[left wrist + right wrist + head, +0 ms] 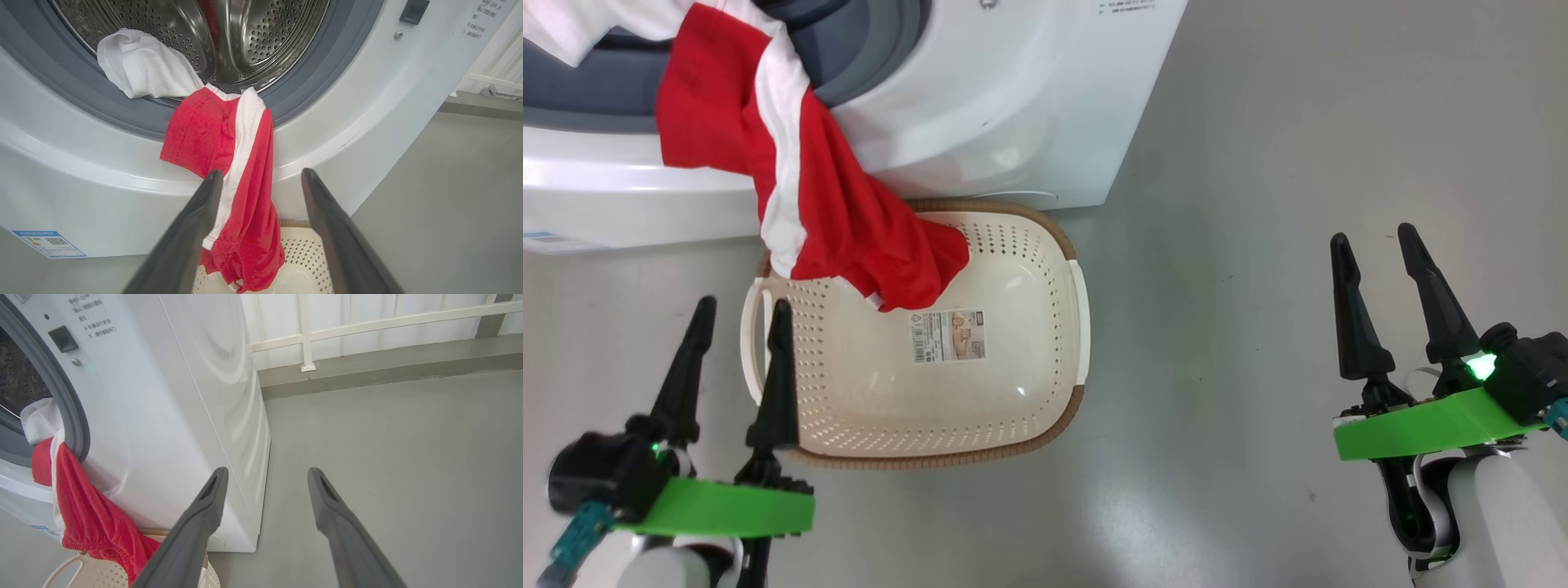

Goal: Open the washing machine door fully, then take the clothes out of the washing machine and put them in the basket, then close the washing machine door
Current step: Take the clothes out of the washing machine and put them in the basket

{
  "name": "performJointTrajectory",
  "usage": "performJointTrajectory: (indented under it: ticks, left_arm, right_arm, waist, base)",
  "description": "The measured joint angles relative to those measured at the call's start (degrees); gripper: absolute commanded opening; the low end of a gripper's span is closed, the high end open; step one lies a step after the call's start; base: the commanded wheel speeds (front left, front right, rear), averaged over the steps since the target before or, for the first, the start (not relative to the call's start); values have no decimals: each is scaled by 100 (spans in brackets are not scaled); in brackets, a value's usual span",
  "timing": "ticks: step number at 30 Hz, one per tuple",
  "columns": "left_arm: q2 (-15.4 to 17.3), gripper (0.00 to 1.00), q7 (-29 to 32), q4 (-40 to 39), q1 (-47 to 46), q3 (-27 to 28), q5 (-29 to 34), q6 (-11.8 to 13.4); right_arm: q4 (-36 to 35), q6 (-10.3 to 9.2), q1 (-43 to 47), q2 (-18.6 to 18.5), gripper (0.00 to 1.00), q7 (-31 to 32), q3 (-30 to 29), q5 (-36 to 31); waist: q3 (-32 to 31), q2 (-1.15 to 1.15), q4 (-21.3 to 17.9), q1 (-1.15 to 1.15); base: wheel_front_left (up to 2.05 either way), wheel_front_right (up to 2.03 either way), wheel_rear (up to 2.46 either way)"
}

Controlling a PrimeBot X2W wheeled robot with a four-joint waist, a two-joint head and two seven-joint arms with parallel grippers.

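Right now red jersey (849, 220) hangs out of washer (1013, 106) mouth over grey gasket (310, 77), its lower end draped into basket (1045, 392), which sits on floor (1258, 408) just in front of the machine. White garment (139, 69) lies at drum (261, 36) lip, touching jersey's top. L gripper (745, 302) spread wide & empty near basket's left rim; R gripper (1374, 233) likewise spread, empty, well apart over bare floor.
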Motion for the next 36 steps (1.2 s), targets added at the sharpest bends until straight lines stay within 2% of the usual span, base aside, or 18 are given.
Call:
performJointTrajectory:
  ticks: [7, 16, 25, 36]
  left_arm:
    - [288, 100, 1, 706, -633, -386, -19, 0]
    - [498, 100, 1, 1882, -1753, -744, -68, -1]
    - [658, 100, 1, 2865, -2830, -965, -119, -1]
    - [771, 100, 1, 3801, -3635, -1204, -119, -1]
  right_arm:
    - [-2, 0, -4, -1, 100, 0, 2, 0]
    - [-11, 0, -79, -1, 100, 0, 75, 0]
    - [-70, 0, -256, -1, 100, 0, 164, 1]
    - [-136, 0, -392, -2, 100, 0, 191, 10]
  waist:
    - [66, 0, 30, 0]
    - [234, 0, -13, 0]
    - [476, 0, -114, 0]
    - [715, 0, -289, 0]
  base:
    - [0, 0, 0]
    - [0, 0, 0]
    - [0, 0, 0]
    - [0, 0, 0]
